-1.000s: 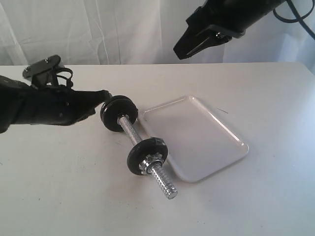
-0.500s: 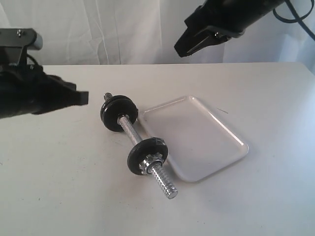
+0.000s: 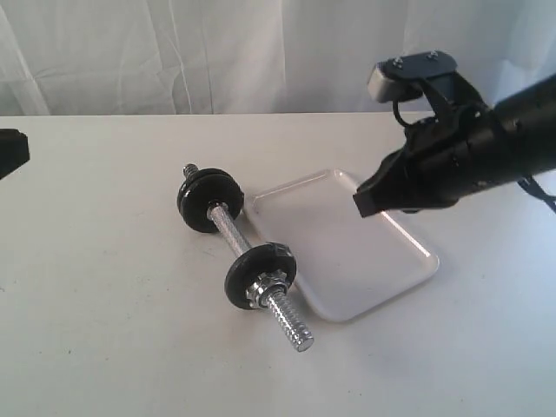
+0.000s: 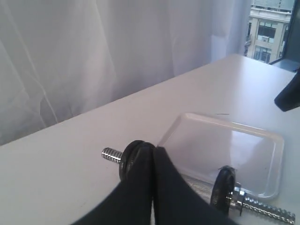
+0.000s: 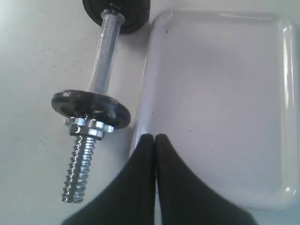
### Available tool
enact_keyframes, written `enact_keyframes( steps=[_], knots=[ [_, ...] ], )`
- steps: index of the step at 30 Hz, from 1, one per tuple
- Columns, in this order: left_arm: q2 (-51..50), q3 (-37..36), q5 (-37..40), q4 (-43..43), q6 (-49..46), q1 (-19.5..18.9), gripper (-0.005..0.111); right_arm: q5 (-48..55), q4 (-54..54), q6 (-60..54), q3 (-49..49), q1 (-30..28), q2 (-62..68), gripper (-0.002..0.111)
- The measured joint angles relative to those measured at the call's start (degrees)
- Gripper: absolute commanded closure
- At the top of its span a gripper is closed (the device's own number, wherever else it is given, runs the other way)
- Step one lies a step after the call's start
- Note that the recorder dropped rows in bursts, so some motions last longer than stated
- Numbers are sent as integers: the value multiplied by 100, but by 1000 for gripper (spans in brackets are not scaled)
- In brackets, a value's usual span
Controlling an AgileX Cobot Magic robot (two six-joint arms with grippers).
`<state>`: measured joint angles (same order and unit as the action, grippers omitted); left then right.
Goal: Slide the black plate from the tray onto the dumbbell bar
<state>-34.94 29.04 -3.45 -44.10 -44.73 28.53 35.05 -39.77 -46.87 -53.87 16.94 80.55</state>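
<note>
The dumbbell bar (image 3: 233,234) lies on the white table beside the tray (image 3: 382,269). Black plates (image 3: 208,201) sit at its far end. Another black plate (image 3: 261,275) sits nearer the front, with a chrome nut (image 3: 263,291) against it. The tray's floor shows only white. My right gripper (image 3: 365,204) hovers shut over the tray, holding nothing; in the right wrist view, the right gripper (image 5: 154,138) shows over the tray's floor, just inside the edge (image 5: 143,93) near the front plate (image 5: 91,108). My left gripper (image 4: 153,152) is shut and holds nothing, far left of the bar.
A white curtain (image 3: 217,52) hangs behind the table. The table's back edge (image 3: 261,114) runs under it. Only a black tip of the left arm (image 3: 10,149) shows at the exterior view's left border. The bar's threaded front end (image 3: 291,326) sticks out toward the table's front.
The left arm has drawn back leftward from the bar's far end, almost out of the exterior view. The right arm has come down from the top of the view to above the tray.
</note>
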Motion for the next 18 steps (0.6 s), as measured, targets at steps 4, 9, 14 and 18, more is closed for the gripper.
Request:
enact_keyframes(
  steps=[4,9,14,18],
  knots=[
    [254,-149,191,58,-36,0,107,-255,-848,-454,1053,0,-1026,108],
    [-235,-691,-1209,-118,-99,0,107,-547,-1073,-410,1861,0,-3307,108],
    [-517,-766,-1328,-144,-140,0,107,-562,-1034,-330,2042,0,-4390,108],
    [-517,-766,-1349,-144,-140,0,107,-540,-1020,-330,2042,0,-4679,108]
  ],
)
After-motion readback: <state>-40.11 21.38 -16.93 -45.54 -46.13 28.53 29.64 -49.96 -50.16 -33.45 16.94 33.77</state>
